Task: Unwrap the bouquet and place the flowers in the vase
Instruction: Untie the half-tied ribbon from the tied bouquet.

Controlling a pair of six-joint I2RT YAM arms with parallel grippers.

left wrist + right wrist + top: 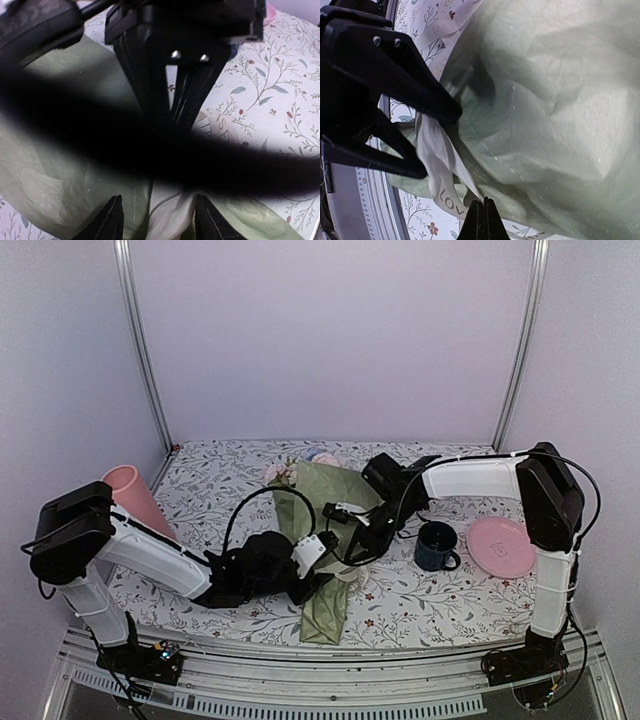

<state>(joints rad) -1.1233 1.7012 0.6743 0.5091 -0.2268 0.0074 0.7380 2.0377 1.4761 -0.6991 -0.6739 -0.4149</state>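
Only one scrap of writing can be read: the capitals "LOV" printed on the cream ribbon (437, 150), low in the right wrist view. More letters on a loop of it higher up are too cropped to make out, and a faint mark on the pink plate (500, 545) is too small to read.

The bouquet (330, 495) lies in the middle of the table (450, 600), with its olive paper tail pointing to the near edge and the flowers (300, 468) toward the far edge. The right gripper (482, 217) has its fingertips pressed together on a strand of the ribbon at the wrapped neck. The left gripper (160, 220) faces it, jaws partly apart, with the ribbon and crinkled paper between them. A blurred black cable (100, 145) crosses the left wrist view.

The vase (135, 495) is at the table's left edge, its lower part hidden behind the left arm. A dark blue mug (435, 545) sits between the bouquet and the plate, which is near the right edge.
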